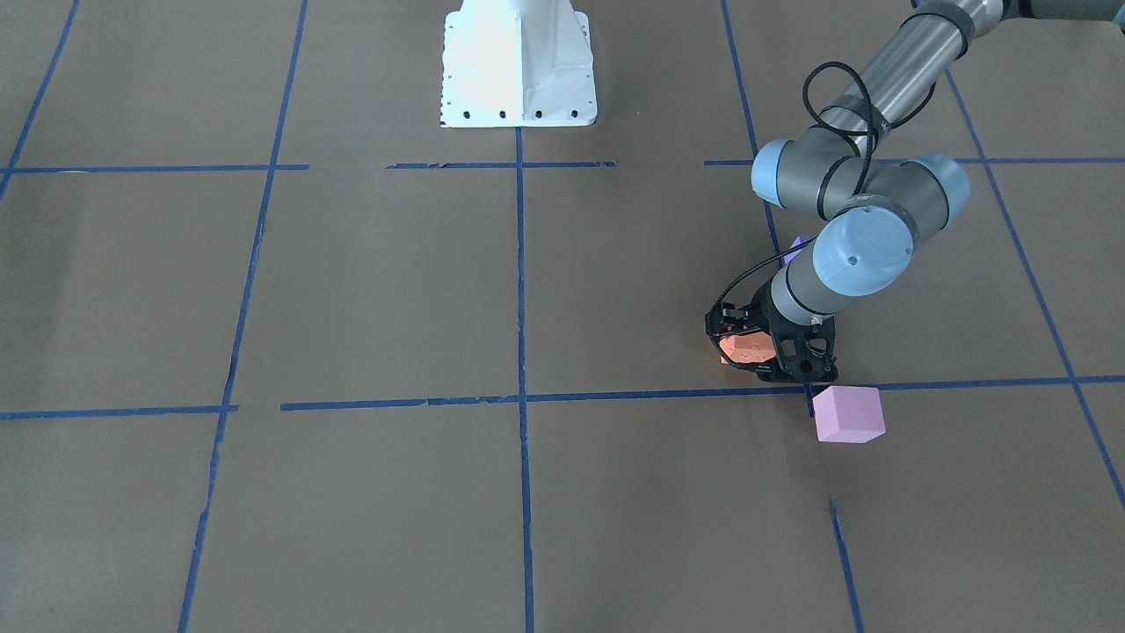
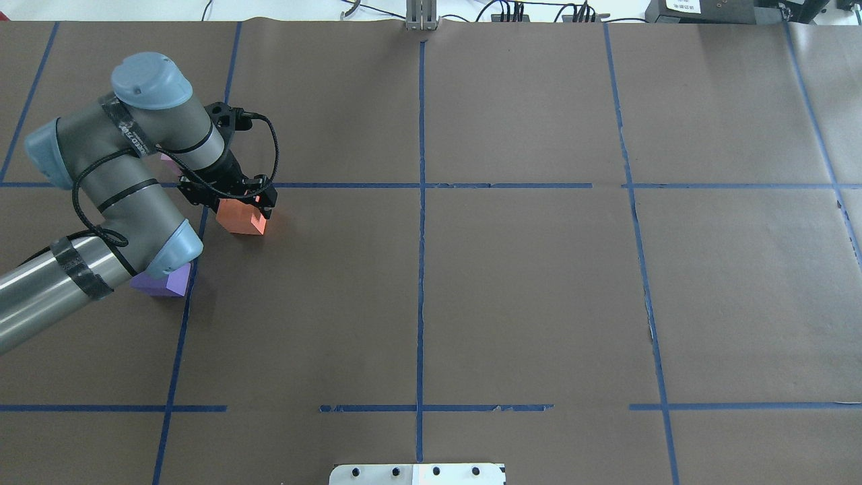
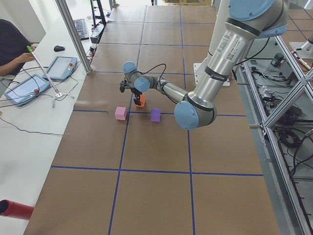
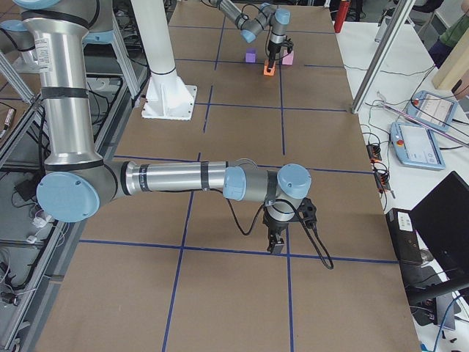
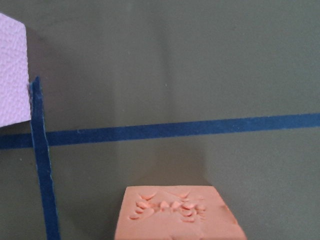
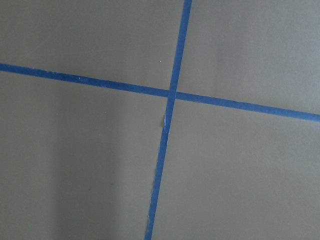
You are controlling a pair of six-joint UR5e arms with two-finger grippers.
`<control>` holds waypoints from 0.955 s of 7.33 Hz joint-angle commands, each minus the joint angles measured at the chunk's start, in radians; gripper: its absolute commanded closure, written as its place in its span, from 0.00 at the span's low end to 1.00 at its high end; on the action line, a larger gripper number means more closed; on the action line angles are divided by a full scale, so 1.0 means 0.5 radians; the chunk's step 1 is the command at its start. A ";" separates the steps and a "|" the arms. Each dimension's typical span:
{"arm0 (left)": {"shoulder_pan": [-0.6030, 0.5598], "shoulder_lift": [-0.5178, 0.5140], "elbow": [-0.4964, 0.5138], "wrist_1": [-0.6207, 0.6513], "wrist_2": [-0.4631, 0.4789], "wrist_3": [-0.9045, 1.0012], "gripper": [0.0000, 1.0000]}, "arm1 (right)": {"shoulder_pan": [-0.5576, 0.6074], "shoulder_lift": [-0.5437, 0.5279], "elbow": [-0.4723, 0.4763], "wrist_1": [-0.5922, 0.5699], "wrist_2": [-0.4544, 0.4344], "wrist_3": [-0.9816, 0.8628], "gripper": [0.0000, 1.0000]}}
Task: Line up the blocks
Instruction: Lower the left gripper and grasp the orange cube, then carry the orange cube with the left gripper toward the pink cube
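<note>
My left gripper [image 2: 250,204] is closing on the orange block [image 2: 240,218], still open around its top at or just above the table; whether the block is lifted I cannot tell. The front view shows the gripper [image 1: 766,350] and the orange block [image 1: 736,348] between the black fingers. The pale pink block [image 1: 848,414] lies just past it, across a tape line. The violet block [image 2: 163,281] lies by the arm's elbow, partly covered. In the left wrist view the orange block [image 5: 177,216] fills the bottom and the pink block [image 5: 11,70] the upper left. My right gripper [image 4: 274,248] hangs far away over a tape line; I cannot tell its state.
Blue tape lines [image 2: 421,185] divide the brown paper table into squares. The white robot base [image 1: 518,66] stands at the robot's edge. The right wrist view shows only a tape crossing [image 6: 171,93]. A person with tablets [image 3: 57,67] sits at a side bench.
</note>
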 commanded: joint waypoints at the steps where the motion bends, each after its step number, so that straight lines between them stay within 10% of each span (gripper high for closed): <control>1: 0.001 -0.002 0.001 -0.003 0.000 0.003 0.45 | 0.000 0.000 0.000 0.000 0.000 0.000 0.00; 3: -0.002 0.001 -0.024 -0.006 0.003 -0.003 0.72 | 0.000 0.000 0.000 0.000 0.000 0.000 0.00; 7: -0.256 0.120 -0.381 0.146 0.000 0.027 0.72 | 0.000 0.000 0.000 0.000 0.000 0.000 0.00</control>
